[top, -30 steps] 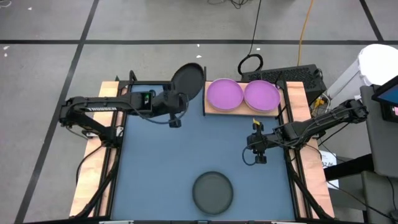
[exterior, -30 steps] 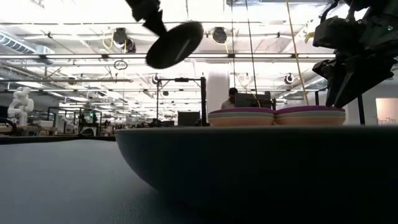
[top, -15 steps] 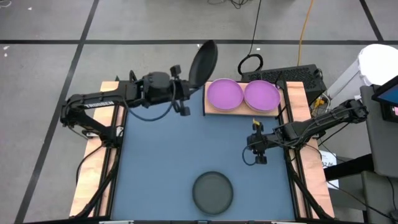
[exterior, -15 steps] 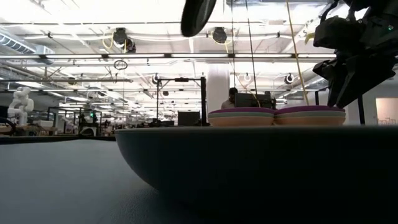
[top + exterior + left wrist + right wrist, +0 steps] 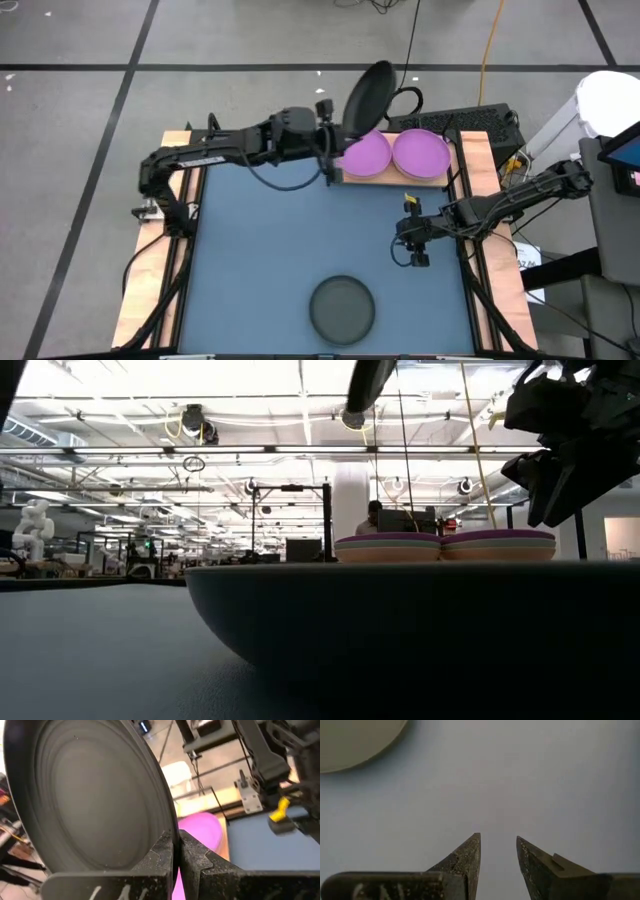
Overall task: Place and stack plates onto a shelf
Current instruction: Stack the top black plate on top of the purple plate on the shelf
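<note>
Left end effector (image 5: 330, 140): pinching rim of black plate (image 5: 366, 95), plate tilted near-vertical, above left purple stack (image 5: 365, 155) on wooden shelf (image 5: 395, 180). Stack lies directly below and just right of plate; left arm nearer. Right end effector (image 5: 413, 238): slightly spread, idle over desk (image 5: 270, 240). Second black plate (image 5: 342, 308): desk front.

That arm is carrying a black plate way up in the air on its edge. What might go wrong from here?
The left gripper pinches the black plate only at its rim, tilted steeply above the shelf, so it might slip or swing out. Set down at that tilt, its edge could hit the left purple stack and nudge it. The second black plate still lies on the mat near the waiting right gripper.
</note>
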Action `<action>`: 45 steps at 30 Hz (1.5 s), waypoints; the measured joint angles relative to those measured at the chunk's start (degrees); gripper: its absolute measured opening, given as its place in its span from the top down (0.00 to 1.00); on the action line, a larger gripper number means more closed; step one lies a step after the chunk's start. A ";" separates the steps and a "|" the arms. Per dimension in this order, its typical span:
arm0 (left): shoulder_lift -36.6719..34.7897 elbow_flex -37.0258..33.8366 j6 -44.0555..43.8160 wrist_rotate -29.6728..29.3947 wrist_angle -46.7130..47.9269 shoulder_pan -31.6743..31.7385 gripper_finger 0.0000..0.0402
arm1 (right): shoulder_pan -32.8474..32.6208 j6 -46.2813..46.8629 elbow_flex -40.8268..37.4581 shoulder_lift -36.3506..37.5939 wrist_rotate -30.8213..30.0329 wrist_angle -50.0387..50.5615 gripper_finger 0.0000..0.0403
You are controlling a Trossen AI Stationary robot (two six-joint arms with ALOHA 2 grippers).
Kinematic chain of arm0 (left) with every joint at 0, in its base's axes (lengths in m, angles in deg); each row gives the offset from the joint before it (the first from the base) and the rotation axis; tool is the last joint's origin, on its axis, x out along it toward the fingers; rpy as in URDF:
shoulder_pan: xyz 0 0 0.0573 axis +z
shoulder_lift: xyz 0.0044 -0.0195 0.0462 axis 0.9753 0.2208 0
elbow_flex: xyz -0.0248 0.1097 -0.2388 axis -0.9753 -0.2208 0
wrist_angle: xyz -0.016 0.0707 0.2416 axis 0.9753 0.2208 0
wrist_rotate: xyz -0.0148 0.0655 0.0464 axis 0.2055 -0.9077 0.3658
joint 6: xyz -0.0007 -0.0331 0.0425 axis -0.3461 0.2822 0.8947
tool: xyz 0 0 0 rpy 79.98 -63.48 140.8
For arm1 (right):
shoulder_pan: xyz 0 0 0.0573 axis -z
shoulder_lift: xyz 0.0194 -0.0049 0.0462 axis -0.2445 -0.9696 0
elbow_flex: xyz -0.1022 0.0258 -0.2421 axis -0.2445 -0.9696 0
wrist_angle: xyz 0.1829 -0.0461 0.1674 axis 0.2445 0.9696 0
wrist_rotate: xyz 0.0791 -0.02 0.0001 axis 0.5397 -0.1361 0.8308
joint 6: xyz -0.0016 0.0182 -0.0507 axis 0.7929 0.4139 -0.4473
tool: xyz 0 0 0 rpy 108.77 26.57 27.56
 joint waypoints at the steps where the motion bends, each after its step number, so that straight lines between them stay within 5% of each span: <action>1: 1.09 1.22 0.25 0.14 -0.26 0.08 0.97 | 0.00 0.02 0.00 0.00 0.03 0.00 0.72; 8: 9.28 7.83 0.60 2.94 0.47 1.08 0.97 | 0.00 0.75 0.00 0.00 3.00 -0.03 0.72; 22: 18.66 8.38 -2.64 2.80 1.19 2.37 0.97 | -2.49 1.31 0.00 0.00 5.85 0.50 0.72; 45: 21.30 8.09 -8.33 0.83 14.12 4.41 0.97 | -3.06 1.33 0.00 0.00 5.98 0.90 0.72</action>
